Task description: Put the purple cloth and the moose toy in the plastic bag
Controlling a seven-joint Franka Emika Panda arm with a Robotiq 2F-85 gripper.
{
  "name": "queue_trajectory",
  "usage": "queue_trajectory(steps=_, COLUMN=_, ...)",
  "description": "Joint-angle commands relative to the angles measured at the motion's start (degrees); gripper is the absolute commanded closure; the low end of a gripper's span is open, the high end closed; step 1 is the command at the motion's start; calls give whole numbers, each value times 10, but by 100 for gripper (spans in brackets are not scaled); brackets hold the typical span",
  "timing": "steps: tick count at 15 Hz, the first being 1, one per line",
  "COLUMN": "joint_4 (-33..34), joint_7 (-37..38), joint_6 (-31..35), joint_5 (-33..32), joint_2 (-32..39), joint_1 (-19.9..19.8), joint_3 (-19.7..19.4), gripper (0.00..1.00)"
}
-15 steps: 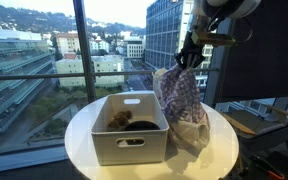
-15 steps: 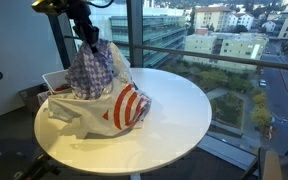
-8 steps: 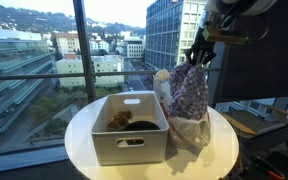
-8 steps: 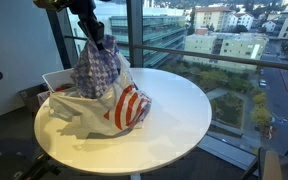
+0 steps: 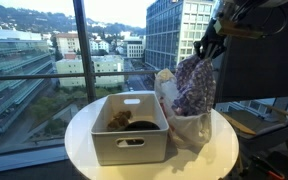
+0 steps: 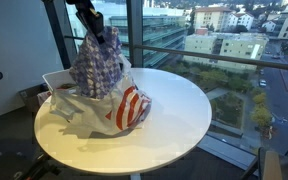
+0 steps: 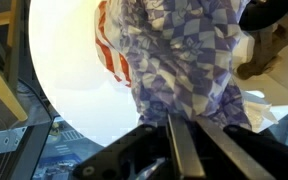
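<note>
My gripper (image 5: 208,48) is shut on the top of the purple checked cloth (image 5: 193,88) and holds it up with its lower end in the plastic bag (image 5: 189,128). The cloth also shows in the exterior view (image 6: 96,68) under my gripper (image 6: 93,33), over the white bag with red stripes (image 6: 124,107). In the wrist view the cloth (image 7: 189,55) hangs from my shut fingers (image 7: 191,135), with the bag (image 7: 112,45) below. The brown moose toy (image 5: 118,119) lies in the white bin (image 5: 129,142); a part shows in the wrist view (image 7: 266,50).
The bin and bag stand on a round white table (image 5: 84,130) by large windows. The table's right side is bare in the second exterior view. Its edge drops off close on all sides.
My gripper has lifted the purple cloth higher and carried it sideways, further over the plastic bag. The bin and the moose toy have not moved.
</note>
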Motion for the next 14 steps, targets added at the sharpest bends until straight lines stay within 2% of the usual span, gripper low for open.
queue_trajectory(steps=1, joint_4=-7, joint_7=-6, joint_6=25, joint_5=15, joint_2=5, joint_1=-3, joint_3=7, gripper=94)
queue_trajectory(steps=8, joint_4=16, joint_7=-22, joint_6=67, joint_5=22, joint_2=108, joint_1=33, joint_3=34, gripper=94)
queue_trajectory(steps=14, joint_4=40, joint_7=-39, joint_6=94, joint_5=23, joint_2=191, joint_1=55, joint_3=36, gripper=94)
